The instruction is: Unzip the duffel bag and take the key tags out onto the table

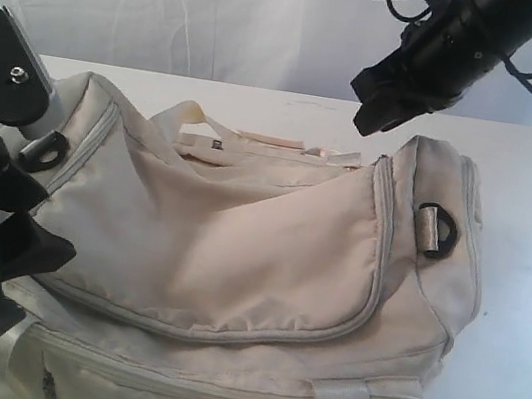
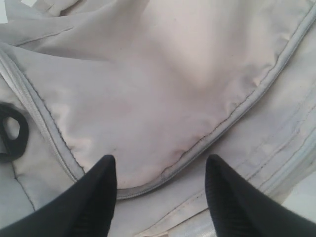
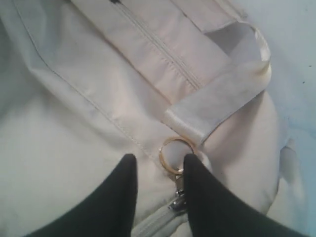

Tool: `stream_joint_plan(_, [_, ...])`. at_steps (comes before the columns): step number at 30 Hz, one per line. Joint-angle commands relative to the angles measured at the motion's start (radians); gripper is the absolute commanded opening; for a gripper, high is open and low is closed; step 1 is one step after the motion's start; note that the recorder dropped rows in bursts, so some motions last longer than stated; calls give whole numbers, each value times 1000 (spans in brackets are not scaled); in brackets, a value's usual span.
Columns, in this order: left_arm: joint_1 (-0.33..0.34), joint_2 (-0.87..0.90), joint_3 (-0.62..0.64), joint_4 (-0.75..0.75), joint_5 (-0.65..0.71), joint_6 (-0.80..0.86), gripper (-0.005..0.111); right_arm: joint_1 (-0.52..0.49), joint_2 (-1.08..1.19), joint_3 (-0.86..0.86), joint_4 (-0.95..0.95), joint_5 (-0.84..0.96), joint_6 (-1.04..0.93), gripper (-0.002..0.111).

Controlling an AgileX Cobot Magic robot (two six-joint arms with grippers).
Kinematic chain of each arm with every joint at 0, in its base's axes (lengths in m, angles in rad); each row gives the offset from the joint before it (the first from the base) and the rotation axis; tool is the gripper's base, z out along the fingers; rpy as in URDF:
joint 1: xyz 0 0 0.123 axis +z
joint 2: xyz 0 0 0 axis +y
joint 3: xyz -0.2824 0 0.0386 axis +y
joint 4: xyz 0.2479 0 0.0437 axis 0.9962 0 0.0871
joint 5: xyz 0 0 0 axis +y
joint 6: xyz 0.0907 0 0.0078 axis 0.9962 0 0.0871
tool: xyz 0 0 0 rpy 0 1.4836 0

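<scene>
The cream duffel bag (image 1: 238, 246) lies on the white table (image 1: 523, 301) with its grey zipper (image 2: 237, 106) shut along the curved flap. My left gripper (image 1: 31, 274) is at the bag's left end, open wide just above the flap's corner (image 2: 160, 160), holding nothing. Over the bag's far right end hangs my right gripper (image 1: 376, 111). Its jaws are partly open (image 3: 159, 159), and a gold ring (image 3: 177, 148) on a metal zipper slider (image 3: 177, 200) lies on the bag below them. The key tags are hidden.
A black D-ring (image 1: 438, 230) sits on the bag's right end and another (image 1: 43, 152) on the left end. A shiny cream strap (image 3: 222, 98) loops beside the ring. Bare tabletop (image 3: 296, 49) shows right of the bag.
</scene>
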Motion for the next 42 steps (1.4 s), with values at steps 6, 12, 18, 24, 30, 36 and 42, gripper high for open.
stream_joint_plan(6, [0, -3, 6, -9, 5, 4, 57, 35, 8, 5, -119, -60, -77, 49])
stream_joint_plan(12, [0, -3, 6, -13, 5, 4, 57, 114, 100, -14, -309, -23, 14, 49])
stream_joint_plan(18, [0, -3, 6, -13, 5, 4, 57, 161, 167, -13, -342, 11, 17, 39])
stream_joint_plan(24, [0, -3, 6, -13, 5, 4, 57, 169, 143, -55, -376, -41, 50, 0])
stream_joint_plan(30, [0, -3, 6, -13, 5, 4, 57, 169, 71, -118, -376, -111, 91, 0])
stream_joint_plan(36, [0, -3, 6, -13, 5, 4, 57, 169, 12, -127, -373, -93, 105, 0])
stream_joint_plan(42, [0, -3, 6, -13, 5, 4, 57, 167, -3, -103, -358, -4, 180, 5])
